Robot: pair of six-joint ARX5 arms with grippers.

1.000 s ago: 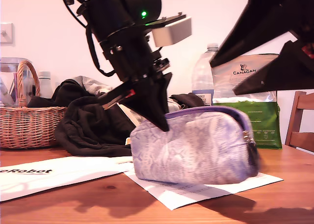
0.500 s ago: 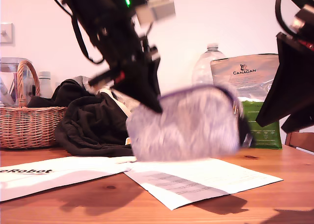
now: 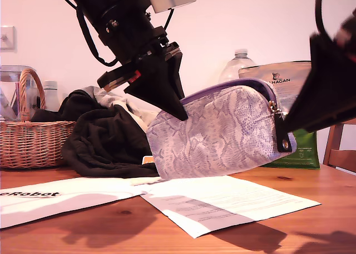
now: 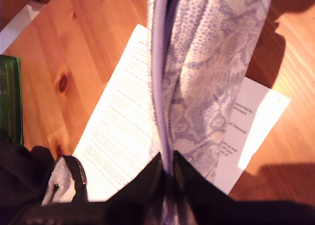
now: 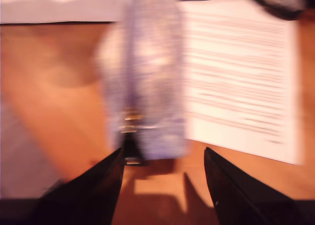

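A lilac snakeskin-print pouch (image 3: 222, 132) with a purple zip hangs tilted over a printed sheet (image 3: 233, 201) on the wooden table (image 3: 311, 226). Its end at the exterior view's right is raised. My first gripper (image 3: 177, 110) comes down from the exterior view's upper left and is shut on the pouch's zip edge; in the first wrist view its jaws (image 4: 167, 168) pinch the purple seam of the pouch (image 4: 206, 62). My second gripper (image 5: 162, 171) is open at the exterior view's right (image 3: 295, 118), close to the pouch's zip-pull end (image 5: 130, 136), which sits near one finger, blurred.
A wicker basket (image 3: 30, 137) stands at the exterior view's left, with a heap of black clothing (image 3: 105, 143) behind the pouch. A water bottle (image 3: 236, 65), a green-and-silver bag (image 3: 281, 79) and a chair (image 3: 342, 143) stand at the back right. A white printed envelope (image 3: 55, 195) lies in front.
The pouch rested flat on the sheet; my first gripper has lifted and tilted it, zip end up. My second gripper has dropped from the upper right to the pouch's zip end.
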